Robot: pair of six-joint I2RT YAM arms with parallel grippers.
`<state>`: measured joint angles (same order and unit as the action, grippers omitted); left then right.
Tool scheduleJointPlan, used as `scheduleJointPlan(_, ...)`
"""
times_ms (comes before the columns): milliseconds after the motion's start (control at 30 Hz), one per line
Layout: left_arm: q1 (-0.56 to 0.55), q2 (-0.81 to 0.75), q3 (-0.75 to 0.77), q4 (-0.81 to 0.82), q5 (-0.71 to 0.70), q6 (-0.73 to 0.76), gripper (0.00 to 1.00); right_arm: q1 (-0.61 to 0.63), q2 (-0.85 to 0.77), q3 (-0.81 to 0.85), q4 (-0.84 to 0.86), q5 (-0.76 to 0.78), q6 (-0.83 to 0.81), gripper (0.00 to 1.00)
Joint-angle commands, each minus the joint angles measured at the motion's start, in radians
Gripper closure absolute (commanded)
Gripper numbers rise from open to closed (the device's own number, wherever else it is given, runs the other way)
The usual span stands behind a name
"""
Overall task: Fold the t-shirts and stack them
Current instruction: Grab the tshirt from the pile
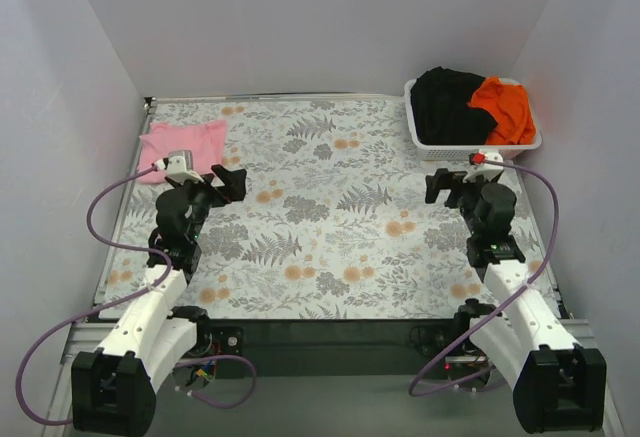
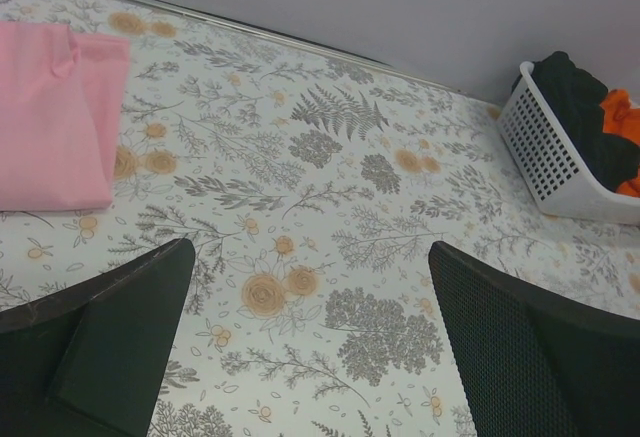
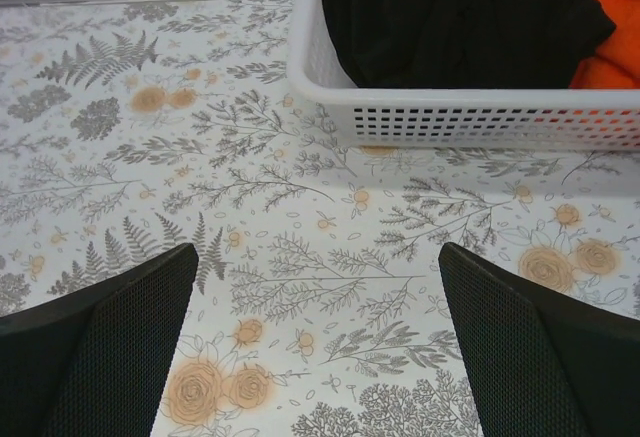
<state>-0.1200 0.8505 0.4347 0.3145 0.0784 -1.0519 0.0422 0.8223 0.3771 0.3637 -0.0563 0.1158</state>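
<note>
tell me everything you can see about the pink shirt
The pink t-shirt is plain, soft-looking cloth with no print showing. It looks folded into a rough rectangle, its edges fairly straight and one end slightly rumpled. It lies flat on the floral table cover at the far left corner, away from the basket. Nothing lies on it. The open left hand hangs just beside it, not touching the cloth.

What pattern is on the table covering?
The table covering is white with grey ferns and leaves and orange flowers; the right wrist view shows it best.
</note>
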Motion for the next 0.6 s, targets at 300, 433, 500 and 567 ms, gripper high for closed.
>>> scheduleJointPlan(300, -0.003, -0.030, -0.002, -0.008, 0.053, 0.044, 0.02, 0.223, 0.338, 0.497, -0.115, 0.341, -0.206, 0.01)
scheduleJointPlan(433, -0.004, -0.034, -0.002, -0.015, 0.037, 0.046, 0.02, 0.219, 0.454, 0.646, -0.137, 0.401, -0.232, 0.02)
scheduleJointPlan(500, -0.004, -0.040, -0.005, -0.014, 0.027, 0.046, 0.02, 0.196, 0.529, 0.709, -0.147, 0.377, -0.243, 0.02)
scheduleJointPlan(567, -0.004, -0.044, -0.008, -0.014, 0.020, 0.049, 0.02, 0.159, 0.590, 0.836, -0.207, 0.340, -0.225, 0.02)
